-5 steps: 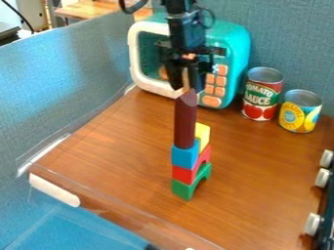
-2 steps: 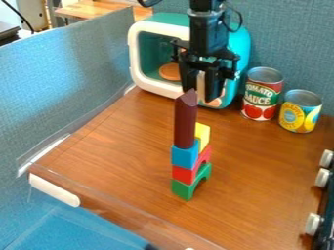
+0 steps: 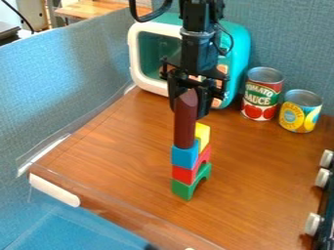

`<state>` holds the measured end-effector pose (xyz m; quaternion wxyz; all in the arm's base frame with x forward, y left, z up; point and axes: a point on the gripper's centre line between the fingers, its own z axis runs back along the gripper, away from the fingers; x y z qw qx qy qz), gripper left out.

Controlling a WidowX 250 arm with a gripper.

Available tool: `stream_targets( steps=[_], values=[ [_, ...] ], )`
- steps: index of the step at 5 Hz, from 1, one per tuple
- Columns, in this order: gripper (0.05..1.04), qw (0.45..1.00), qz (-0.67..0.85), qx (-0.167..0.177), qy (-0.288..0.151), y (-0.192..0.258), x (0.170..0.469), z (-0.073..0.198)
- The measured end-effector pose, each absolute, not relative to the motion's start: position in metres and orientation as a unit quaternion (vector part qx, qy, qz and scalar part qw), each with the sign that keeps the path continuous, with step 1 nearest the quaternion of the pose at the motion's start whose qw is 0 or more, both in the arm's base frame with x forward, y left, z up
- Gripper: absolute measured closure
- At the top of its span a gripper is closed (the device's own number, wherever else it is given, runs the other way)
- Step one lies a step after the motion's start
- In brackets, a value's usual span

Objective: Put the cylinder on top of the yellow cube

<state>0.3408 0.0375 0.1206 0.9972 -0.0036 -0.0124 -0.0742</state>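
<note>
Hand [image 3: 188, 111] and cylinder [image 3: 185, 122] line up near the middle of our view; the fingers [image 3: 204, 103] are spread, one to each side of the cylinder's top, and we cannot tell whether either touches it. The cylinder stands upright on the blue cube [image 3: 185, 156], beside the yellow cube [image 3: 203, 135] where we want it. Below the cubes come a red arch [image 3: 183, 174] and a green arch [image 3: 183, 189]. We judge that the grasp comes next, and that the tall, narrow stack is what could undo us. If one finger meets the cylinder ahead of the other, the push could topple it off the blue cube. Pinching so high, near the slanted top, we might let it swing or slip. Lifting too little before the sideways move, we could knock the yellow cube away, and the arches with it. Around the stack, the wooden surface [image 3: 261, 166] runs back to a teal toy oven [image 3: 238, 46], with two cans [image 3: 263, 95] to its right. Pale knobs [image 3: 313, 223] line the right edge, and blue-grey partitions [image 3: 72, 93] enclose the left and back. Beyond them, we see another wooden table [image 3: 98, 10].
</note>
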Motion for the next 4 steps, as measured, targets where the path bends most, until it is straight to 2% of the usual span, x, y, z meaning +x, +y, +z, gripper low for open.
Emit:
stream_targets(
  steps=[4],
  values=[
    [0.543,0.997,-0.071,-0.021,0.009,0.0322,0.3344,0.1122]
  ],
)
